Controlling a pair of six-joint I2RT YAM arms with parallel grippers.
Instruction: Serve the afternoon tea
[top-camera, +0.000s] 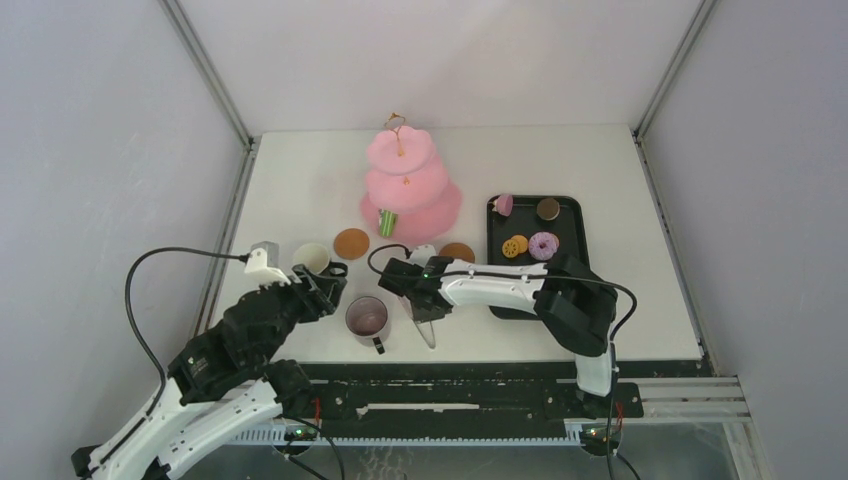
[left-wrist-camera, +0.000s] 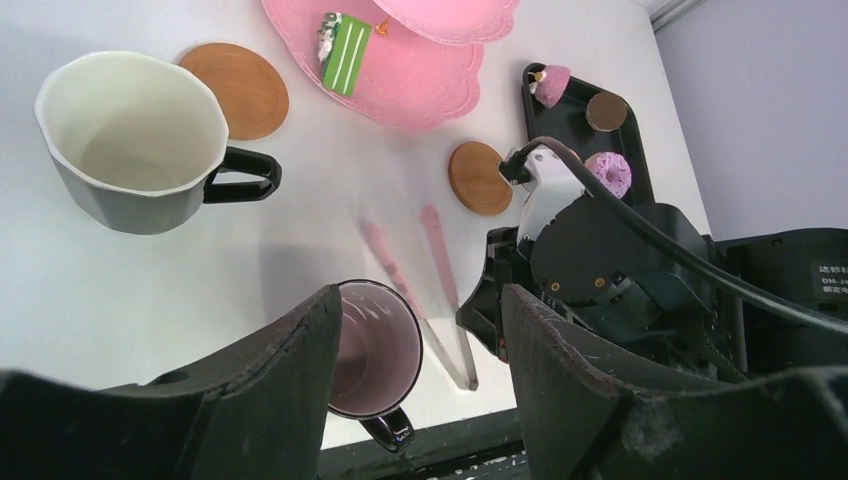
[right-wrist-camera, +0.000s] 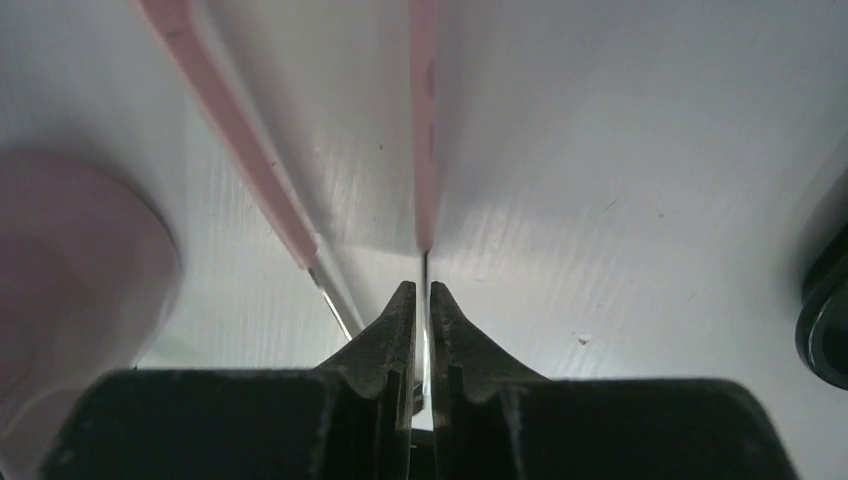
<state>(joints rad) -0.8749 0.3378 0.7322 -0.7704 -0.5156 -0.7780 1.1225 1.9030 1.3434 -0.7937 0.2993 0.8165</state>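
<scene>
The pink three-tier cake stand (top-camera: 405, 180) stands at the back, with a green pastry (top-camera: 387, 222) on its bottom tier. Two brown coasters (top-camera: 351, 242) (top-camera: 457, 252) lie bare in front of it. A dark mug with a cream inside (top-camera: 312, 258) and a dark mug with a pink inside (top-camera: 367, 318) stand on the table. My left gripper (top-camera: 328, 285) is open and empty, above and between the two mugs; the pink-inside mug (left-wrist-camera: 375, 350) sits by its left finger (left-wrist-camera: 270, 390). My right gripper (right-wrist-camera: 421, 290) is shut on one arm of the thin metal tongs (right-wrist-camera: 425, 120), low over the table.
A black tray (top-camera: 575, 225) at the right holds a pink cupcake (top-camera: 503, 205), a brown pastry (top-camera: 548, 208), an orange piece (top-camera: 515, 246) and a purple donut (top-camera: 543, 245). The tongs (top-camera: 425, 328) lie right of the pink-inside mug. The table's front edge is close in front of them.
</scene>
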